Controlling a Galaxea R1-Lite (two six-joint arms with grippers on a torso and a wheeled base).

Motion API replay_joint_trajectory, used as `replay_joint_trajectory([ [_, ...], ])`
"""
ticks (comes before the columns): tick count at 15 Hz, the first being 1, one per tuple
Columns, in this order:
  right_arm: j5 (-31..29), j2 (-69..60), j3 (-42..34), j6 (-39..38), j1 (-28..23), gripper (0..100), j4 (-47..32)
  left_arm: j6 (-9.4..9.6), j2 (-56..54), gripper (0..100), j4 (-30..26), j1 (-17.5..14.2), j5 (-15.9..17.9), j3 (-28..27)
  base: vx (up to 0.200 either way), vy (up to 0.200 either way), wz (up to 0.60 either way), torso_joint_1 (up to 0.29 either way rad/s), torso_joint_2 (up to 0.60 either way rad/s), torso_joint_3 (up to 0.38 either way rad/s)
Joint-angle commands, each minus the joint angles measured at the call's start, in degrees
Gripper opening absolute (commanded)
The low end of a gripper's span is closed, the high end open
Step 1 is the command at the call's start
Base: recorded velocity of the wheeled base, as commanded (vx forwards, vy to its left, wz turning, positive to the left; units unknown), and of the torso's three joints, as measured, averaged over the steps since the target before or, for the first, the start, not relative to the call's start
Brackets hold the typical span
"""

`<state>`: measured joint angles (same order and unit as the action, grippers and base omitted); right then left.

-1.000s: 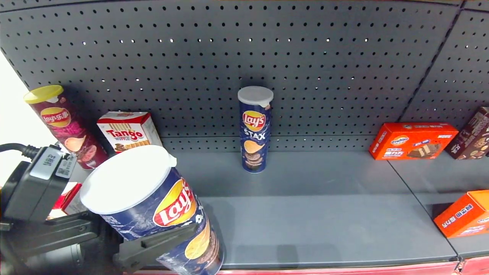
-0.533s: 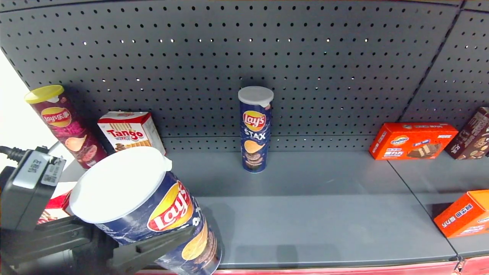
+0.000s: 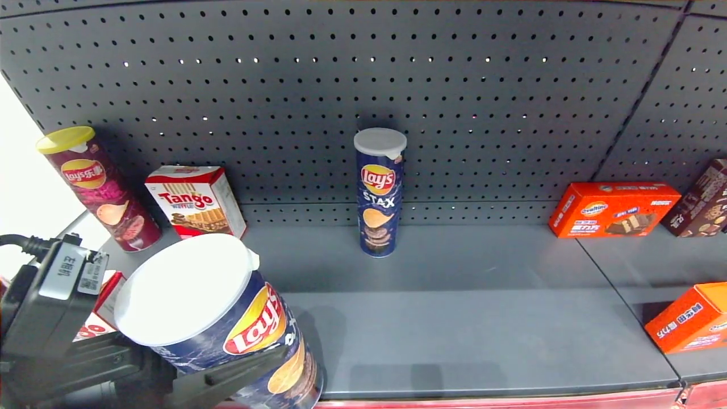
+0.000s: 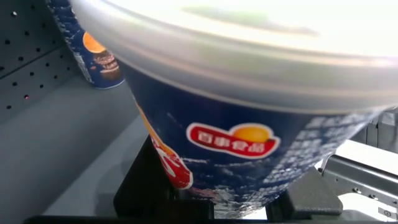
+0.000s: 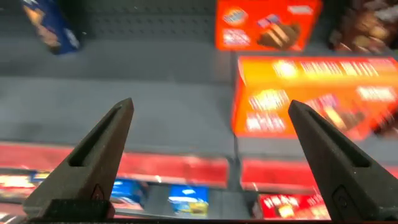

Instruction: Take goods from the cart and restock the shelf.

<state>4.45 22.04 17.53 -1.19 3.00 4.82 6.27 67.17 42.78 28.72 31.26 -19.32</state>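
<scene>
My left gripper (image 3: 199,358) is shut on a blue chips can (image 3: 227,324) with a white lid, held tilted at the shelf's front left edge. Whether its base touches the shelf (image 3: 454,324) I cannot tell. In the left wrist view the held can (image 4: 249,124) looms close, with the black fingers (image 4: 143,193) at its sides. A second blue can (image 3: 379,193) stands upright at the back middle of the shelf, also seen as the far can (image 4: 93,56). My right gripper (image 5: 211,106) hangs open in front of the shelf with nothing between its fingers.
A maroon can (image 3: 96,187) and a wafer box (image 3: 196,201) stand at the back left. Orange boxes (image 3: 613,207) (image 3: 690,318) and a brown box (image 3: 707,199) occupy the right. A perforated back panel (image 3: 363,85) closes the rear. Bare shelf lies between the blue cans.
The left gripper with the blue can has shifted slightly left and sunk a little, uncovering more of the wafer box. Nothing on the shelf has moved.
</scene>
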Motion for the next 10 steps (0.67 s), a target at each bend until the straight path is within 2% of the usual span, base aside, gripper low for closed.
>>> replay_joint_trajectory([
  [1,2.8,12.3,4.0,-0.5,4.4,100,4.3,-0.11,-0.4,0,0.0,-0.2,0.0,0.2,0.0,0.0,0.0,0.0,0.0,0.0],
  [4,6.1,20.1,10.1,-0.3,11.0,100,5.2,-0.2,-0.3,0,0.0,-1.7,0.4,-0.4,0.0,0.0,0.0,0.0,0.0,0.0],
  [6,7.0,26.5,13.1,-0.1,12.9,100,6.4,-0.2,-0.1,0,0.0,-2.1,0.5,-0.7,0.0,0.0,0.0,0.0,0.0,0.0],
  [8,8.6,31.9,13.7,0.1,13.5,100,10.4,-0.2,-0.1,0,0.0,-2.1,0.5,-0.7,0.0,0.0,0.0,0.0,0.0,0.0],
  [10,12.8,38.0,13.8,2.2,12.9,100,16.0,-0.29,-0.1,0,0.0,-2.2,0.5,-0.7,0.0,0.0,0.0,0.0,0.0,0.0],
])
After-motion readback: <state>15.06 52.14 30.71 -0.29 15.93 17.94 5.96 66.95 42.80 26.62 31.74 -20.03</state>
